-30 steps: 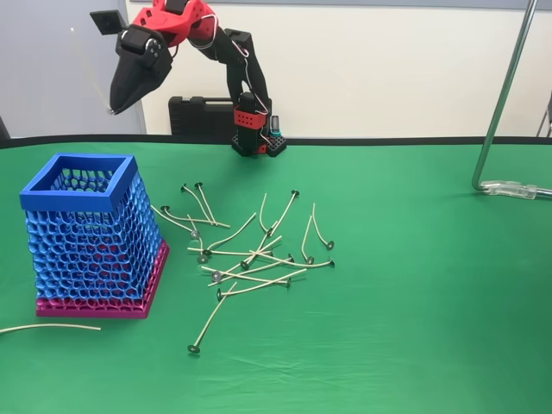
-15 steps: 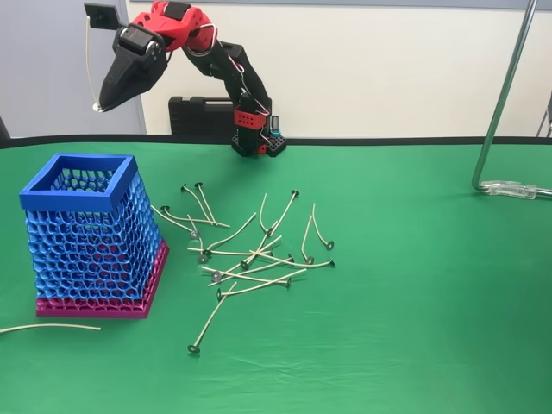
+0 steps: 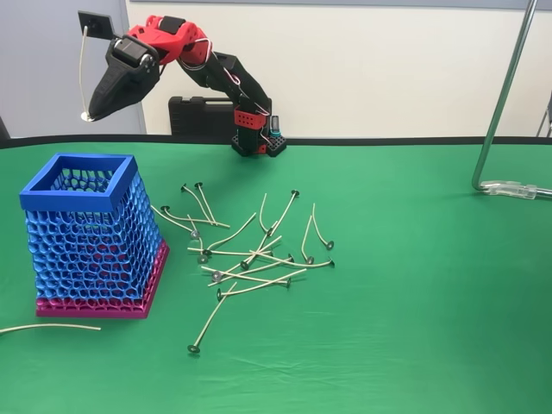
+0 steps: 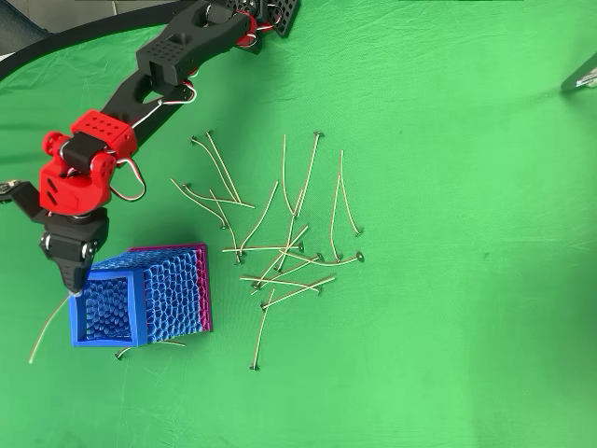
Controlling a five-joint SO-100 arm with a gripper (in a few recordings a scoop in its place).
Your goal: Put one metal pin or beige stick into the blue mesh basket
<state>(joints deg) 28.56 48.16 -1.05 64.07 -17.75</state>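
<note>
In the fixed view the gripper [image 3: 93, 113] hangs high above the table, up at about 12 o'clock from the basket [image 3: 79, 195], with its tip pointing down and to the left. Its jaws are pinched together on a stick [image 3: 83, 69], which rises nearly upright from the tip; the small bright head sits right at the fingertips. In the overhead view the gripper [image 4: 73, 280] lies over the basket's rim [image 4: 104, 339] at its 10 o'clock corner, and the stick [image 4: 47, 327] runs out from the tip toward 7 o'clock, past the basket's left side.

The basket stands upright on the green cloth [image 3: 414, 285], blue mesh above a pink base, in the left part of the fixed view. At 3 o'clock from it a loose heap of sticks [image 3: 250, 254] lies scattered and crossed over one another. One more stick [image 3: 47, 327] lies flat at 7 o'clock from the basket, close to its base.

A metal stand [image 3: 504, 95] rises at the right edge, well apart from everything else.
</note>
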